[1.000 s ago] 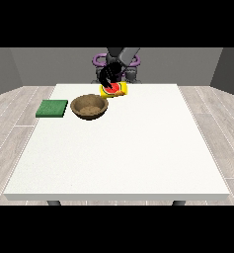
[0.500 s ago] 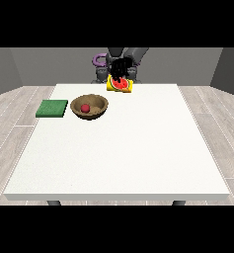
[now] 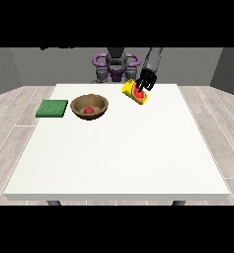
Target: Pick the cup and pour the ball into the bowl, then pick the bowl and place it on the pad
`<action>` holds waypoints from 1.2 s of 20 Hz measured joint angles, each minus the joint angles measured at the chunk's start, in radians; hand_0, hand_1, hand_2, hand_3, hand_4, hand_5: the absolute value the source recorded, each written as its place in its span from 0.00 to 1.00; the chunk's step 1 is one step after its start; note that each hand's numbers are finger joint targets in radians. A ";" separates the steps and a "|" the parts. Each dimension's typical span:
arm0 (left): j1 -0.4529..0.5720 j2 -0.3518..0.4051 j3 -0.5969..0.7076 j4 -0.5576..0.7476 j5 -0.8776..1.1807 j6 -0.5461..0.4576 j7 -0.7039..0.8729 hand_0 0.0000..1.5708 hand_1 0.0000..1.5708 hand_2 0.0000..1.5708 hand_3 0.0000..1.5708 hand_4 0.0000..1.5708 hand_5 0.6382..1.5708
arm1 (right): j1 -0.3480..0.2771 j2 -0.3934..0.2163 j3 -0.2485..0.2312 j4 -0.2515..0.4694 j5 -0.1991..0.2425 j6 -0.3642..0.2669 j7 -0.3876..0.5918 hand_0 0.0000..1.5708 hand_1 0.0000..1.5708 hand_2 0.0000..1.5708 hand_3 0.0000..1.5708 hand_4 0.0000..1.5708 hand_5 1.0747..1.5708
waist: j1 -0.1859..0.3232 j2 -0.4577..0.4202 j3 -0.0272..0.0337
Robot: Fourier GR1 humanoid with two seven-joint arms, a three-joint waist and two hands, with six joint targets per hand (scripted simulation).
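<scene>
A brown wooden bowl point(image 3: 89, 105) stands on the white table point(image 3: 118, 148) at the back left, with a red ball point(image 3: 89, 109) lying inside it. To its left lies a flat green pad point(image 3: 52, 108). A yellow cup point(image 3: 135, 92) with a red print on its outside is tilted on its side just above the table's back edge, right of the bowl. The black hand at the view's right point(image 3: 147, 81) has its fingers curled over the cup's upper right side. The tips of another black hand just show at the view's top left.
The robot's torso point(image 3: 116, 66) with purple shoulder rings stands behind the table's back edge. The table's white top stretches wide towards the camera and to the right.
The red ball has gone from the cup into the bowl. The hand has carried the tilted cup to the right, away from the bowl.
</scene>
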 measured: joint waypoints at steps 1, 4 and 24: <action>0.024 0.007 0.028 -0.026 0.051 0.006 -0.056 0.99 0.99 1.00 1.00 0.90 0.93 | -0.003 0.002 0.001 -0.019 0.000 -0.004 0.000 0.00 0.00 0.00 0.00 0.26 0.99 | 0.003 0.019 -0.0003; 0.088 -0.004 0.107 -0.107 0.218 -0.029 -0.203 0.90 0.90 1.00 1.00 0.88 0.93 | -0.004 0.008 -0.002 -0.061 -0.003 -0.024 0.009 0.00 0.00 0.00 0.00 0.28 0.99 | 0.024 0.048 -0.0027; 0.049 0.168 0.528 -0.242 1.036 -0.936 -0.478 0.00 0.00 0.00 0.00 0.00 0.95 | -0.029 0.109 0.086 -0.138 0.116 -0.165 -0.004 0.00 0.00 0.00 0.00 0.30 1.00 | 0.138 0.274 0.0045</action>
